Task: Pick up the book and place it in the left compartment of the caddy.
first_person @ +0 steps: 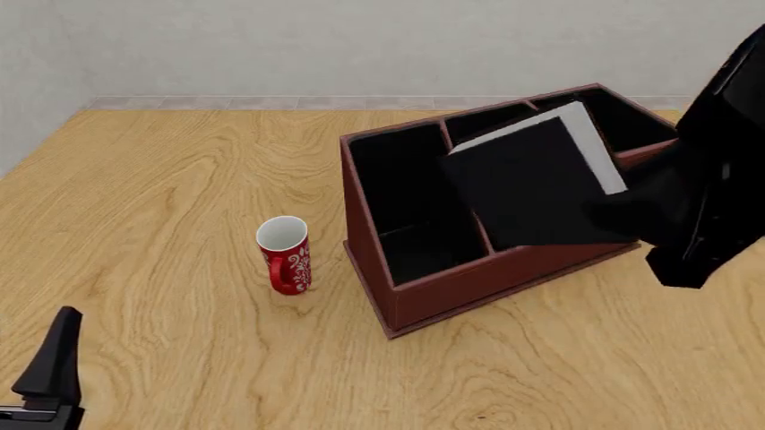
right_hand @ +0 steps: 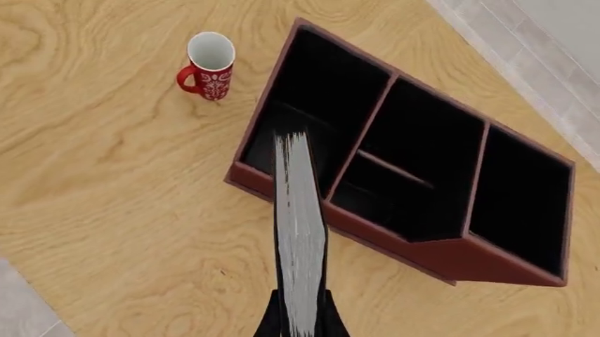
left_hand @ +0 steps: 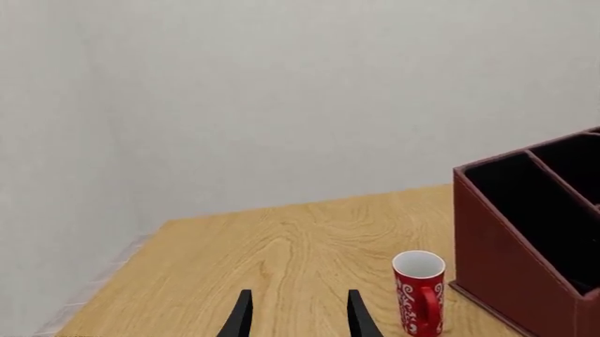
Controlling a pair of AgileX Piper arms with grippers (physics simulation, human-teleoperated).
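Observation:
The black book (first_person: 532, 184) with white page edges (right_hand: 300, 225) hangs tilted in the air over the dark red-brown caddy (first_person: 478, 287). My right gripper (first_person: 615, 215) is shut on the book's lower corner; in the right wrist view its fingers (right_hand: 324, 319) clamp the book's near end. From there the book's far end lines up with the left compartment (right_hand: 314, 91), the long undivided slot (first_person: 400, 193) nearest the mug. My left gripper (left_hand: 300, 319) is open and holds nothing, low at the table's near left (first_person: 50, 367).
A red mug (first_person: 285, 256) with a white inside stands upright just left of the caddy, also in the left wrist view (left_hand: 419, 291). The caddy sits at an angle on the wooden table (first_person: 156, 197). A grey wall runs behind.

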